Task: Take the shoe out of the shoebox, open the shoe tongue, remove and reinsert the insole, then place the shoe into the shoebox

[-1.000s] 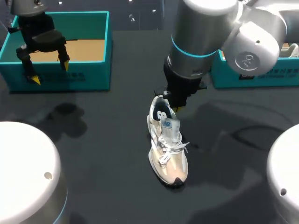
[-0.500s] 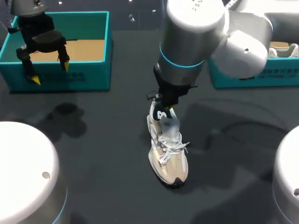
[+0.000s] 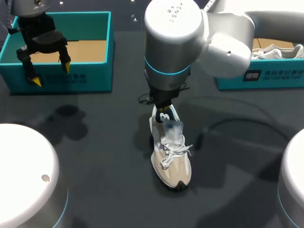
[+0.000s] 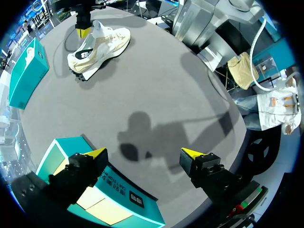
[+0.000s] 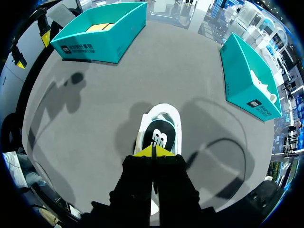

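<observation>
The dark table [image 3: 95, 142] in the head view carries one shoe [image 3: 172, 161] at its middle and two teal shoeboxes. The first shoebox [image 3: 90, 78] lies behind and left of the shoe. The second shoebox [image 3: 266, 78] lies behind and right of it, with a second shoe [image 3: 273, 50] inside. The right arm [image 3: 173, 42] stands over the shoe's heel.

In the left wrist view, the left gripper [image 4: 143, 153] hangs spread wide and holds nothing. It is above the first shoebox's wall, well away from the shoe.

In the right wrist view, the right gripper [image 5: 153, 151] has its two tips pressed together over the shoe's black insole [image 5: 159, 135]. Whether they pinch it cannot be told.
</observation>
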Robot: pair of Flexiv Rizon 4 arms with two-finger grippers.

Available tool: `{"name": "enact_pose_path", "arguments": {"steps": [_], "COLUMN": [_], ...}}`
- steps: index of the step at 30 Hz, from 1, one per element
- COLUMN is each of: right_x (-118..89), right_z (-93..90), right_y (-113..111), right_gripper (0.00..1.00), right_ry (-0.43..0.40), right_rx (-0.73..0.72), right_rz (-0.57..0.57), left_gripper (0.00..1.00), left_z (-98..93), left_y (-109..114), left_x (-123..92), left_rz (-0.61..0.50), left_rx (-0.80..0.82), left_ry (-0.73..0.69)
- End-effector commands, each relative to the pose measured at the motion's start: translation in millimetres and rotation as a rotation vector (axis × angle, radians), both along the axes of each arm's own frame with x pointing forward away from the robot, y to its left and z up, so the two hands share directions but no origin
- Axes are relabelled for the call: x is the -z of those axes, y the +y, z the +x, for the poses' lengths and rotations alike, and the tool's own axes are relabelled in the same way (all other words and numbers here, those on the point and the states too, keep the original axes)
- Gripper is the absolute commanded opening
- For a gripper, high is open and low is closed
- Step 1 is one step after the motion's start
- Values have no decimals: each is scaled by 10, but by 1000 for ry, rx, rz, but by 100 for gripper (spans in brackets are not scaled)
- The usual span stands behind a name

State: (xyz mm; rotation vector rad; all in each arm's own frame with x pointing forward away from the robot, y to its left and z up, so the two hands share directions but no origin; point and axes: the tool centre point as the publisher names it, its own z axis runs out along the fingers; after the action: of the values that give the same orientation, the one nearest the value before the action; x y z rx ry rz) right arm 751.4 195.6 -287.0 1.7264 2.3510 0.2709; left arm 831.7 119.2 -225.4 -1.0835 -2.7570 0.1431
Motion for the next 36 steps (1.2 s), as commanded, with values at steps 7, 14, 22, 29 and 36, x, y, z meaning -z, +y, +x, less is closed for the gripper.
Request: {"name": "enact_pose_path", "arguments": {"steps": [7, 14, 22, 29, 36], "right_x": [405, 514, 650, 873, 760], "right_z": [114, 181, 222, 231, 147], "right_y": [56, -81, -243, -193, -190], "right_gripper": [0, 0, 0, 0, 0], "right_ry": [-57, -59, -67, -24, -56], "right_rx": [49, 91, 157, 144, 159], "right_rz": [-70, -91, -150, -162, -212], "left_gripper": [100, 100, 100, 100, 100], "left_z": [-12, -12, -12, -12, -12], "left_y": [7, 7, 7, 7, 7], "left_x": [0, 0, 0, 0, 0], "left_rz": [1, 1, 1, 1, 1], "left_rx": [1, 1, 1, 1, 1], "left_ry": [-3, -3, -3, -3, -3]}}
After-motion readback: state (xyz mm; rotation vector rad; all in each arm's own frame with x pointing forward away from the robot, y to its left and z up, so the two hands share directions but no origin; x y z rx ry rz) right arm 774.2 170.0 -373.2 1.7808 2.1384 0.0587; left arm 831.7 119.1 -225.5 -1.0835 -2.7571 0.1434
